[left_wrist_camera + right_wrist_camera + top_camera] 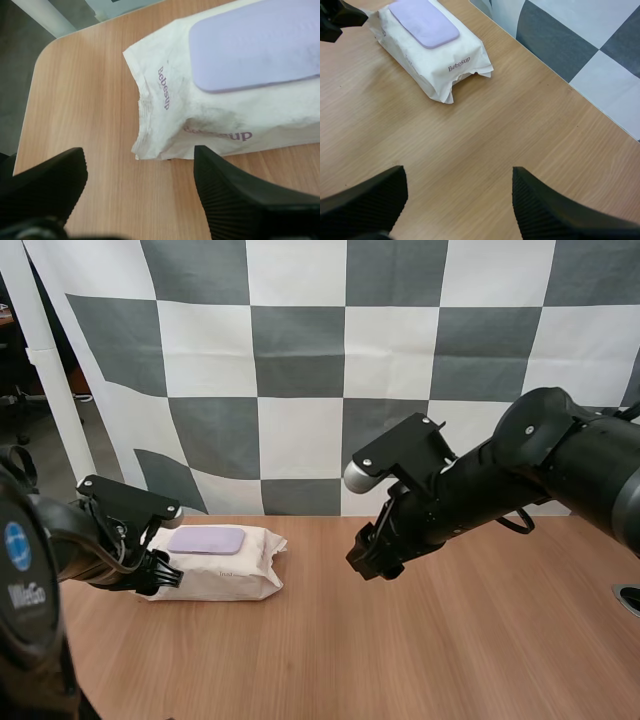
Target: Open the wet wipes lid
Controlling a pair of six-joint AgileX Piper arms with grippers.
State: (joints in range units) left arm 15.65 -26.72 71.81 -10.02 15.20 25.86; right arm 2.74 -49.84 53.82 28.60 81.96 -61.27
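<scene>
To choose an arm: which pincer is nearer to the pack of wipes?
Left. The left pincer is open at one end of the pack; the right pincer hangs open above the table, apart from the other end.

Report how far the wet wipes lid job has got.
Done: nothing yet; the purple lid lies flat and shut on the pack. In hand: the left gripper, open, is at the pack's end; the right gripper, open, hangs over the table, apart from the pack. Left: steady the pack, catch the lid's edge, lift it.
</scene>
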